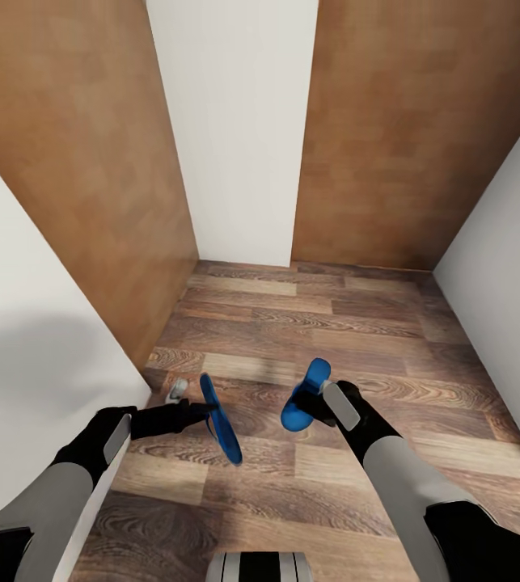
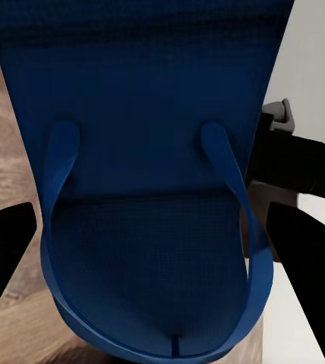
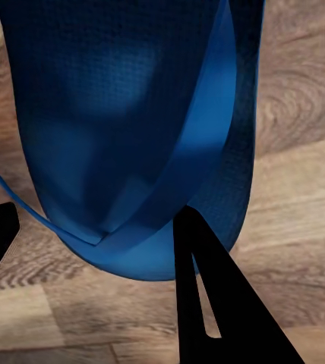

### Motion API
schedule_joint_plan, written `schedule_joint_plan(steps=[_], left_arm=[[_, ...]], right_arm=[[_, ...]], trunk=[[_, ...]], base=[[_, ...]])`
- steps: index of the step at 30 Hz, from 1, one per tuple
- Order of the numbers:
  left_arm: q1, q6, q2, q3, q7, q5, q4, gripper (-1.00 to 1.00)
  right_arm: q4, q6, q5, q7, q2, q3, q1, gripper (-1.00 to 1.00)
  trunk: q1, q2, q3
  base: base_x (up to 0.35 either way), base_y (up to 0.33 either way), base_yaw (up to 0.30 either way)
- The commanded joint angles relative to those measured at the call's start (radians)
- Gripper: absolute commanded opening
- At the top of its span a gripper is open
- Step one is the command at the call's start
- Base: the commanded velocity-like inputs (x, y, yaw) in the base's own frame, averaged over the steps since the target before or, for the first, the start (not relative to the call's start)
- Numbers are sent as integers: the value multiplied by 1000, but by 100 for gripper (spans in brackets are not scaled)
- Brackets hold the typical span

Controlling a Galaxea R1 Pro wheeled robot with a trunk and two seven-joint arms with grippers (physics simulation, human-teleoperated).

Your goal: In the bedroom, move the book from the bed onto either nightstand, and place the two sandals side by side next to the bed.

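I hold one bright blue sandal in each hand above the wood-plank floor (image 1: 308, 315). My left gripper (image 1: 201, 409) is shut on the left sandal (image 1: 222, 427), which hangs on edge. The left wrist view shows this sandal's footbed with its thong strap, between my black fingers (image 2: 307, 288). My right gripper (image 1: 318, 399) is shut on the other sandal (image 1: 305, 396). In the right wrist view that sandal (image 3: 124, 114) sits by a black fingertip (image 3: 212, 303). The book, the bed and the nightstand are out of view.
A white wall (image 1: 25, 339) runs close along my left. Brown wood panels (image 1: 90, 162) flank a white wall strip (image 1: 235, 121) ahead, and another white wall (image 1: 510, 267) stands at the right. A small grey fitting (image 1: 179, 390) sits by the left wall's foot.
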State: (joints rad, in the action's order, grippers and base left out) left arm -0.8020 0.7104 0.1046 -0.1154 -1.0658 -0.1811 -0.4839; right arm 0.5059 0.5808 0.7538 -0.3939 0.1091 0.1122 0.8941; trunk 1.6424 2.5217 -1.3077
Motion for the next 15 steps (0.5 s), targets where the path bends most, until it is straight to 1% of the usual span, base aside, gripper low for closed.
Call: schedule_joint_plan(steps=[1, 6, 8, 9, 12, 13, 15], left_arm=[[0, 6, 0, -1, -1, -2, 1, -100], [0, -13, 1, 0, 7, 3, 27, -100], [0, -27, 1, 0, 26, 11, 43, -100], [0, -34, 1, 0, 43, 17, 53, -100], [0, -40, 1, 0, 68, 27, 63, -100], [0, -42, 2, 0, 78, 31, 67, -100], [0, -44, 3, 0, 85, 34, 70, -100]], right_arm=[[2, 1, 12, -12, -1, 6, 0, -100], [4, 1, 9, -12, 0, 8, -10, -100], [5, 3, 2, -12, 0, 12, -24, -100], [8, 5, -9, -11, -1, 21, -33, -100], [32, 15, -39, -9, -3, 42, -51, -100], [65, 34, -60, -7, -11, 54, -72, -100], [116, 70, -75, -6, -24, 62, -103, -100]], trunk=[[-1, 0, 3], [-3, -1, 23], [-4, -2, 30], [-4, -2, 34], [-6, -3, 46], [-6, -3, 50], [-7, -3, 57]], base=[[0, 0, 0], [0, 0, 0], [0, 0, 0], [0, 0, 0], [0, 0, 0], [0, 0, 0], [0, 0, 0]])
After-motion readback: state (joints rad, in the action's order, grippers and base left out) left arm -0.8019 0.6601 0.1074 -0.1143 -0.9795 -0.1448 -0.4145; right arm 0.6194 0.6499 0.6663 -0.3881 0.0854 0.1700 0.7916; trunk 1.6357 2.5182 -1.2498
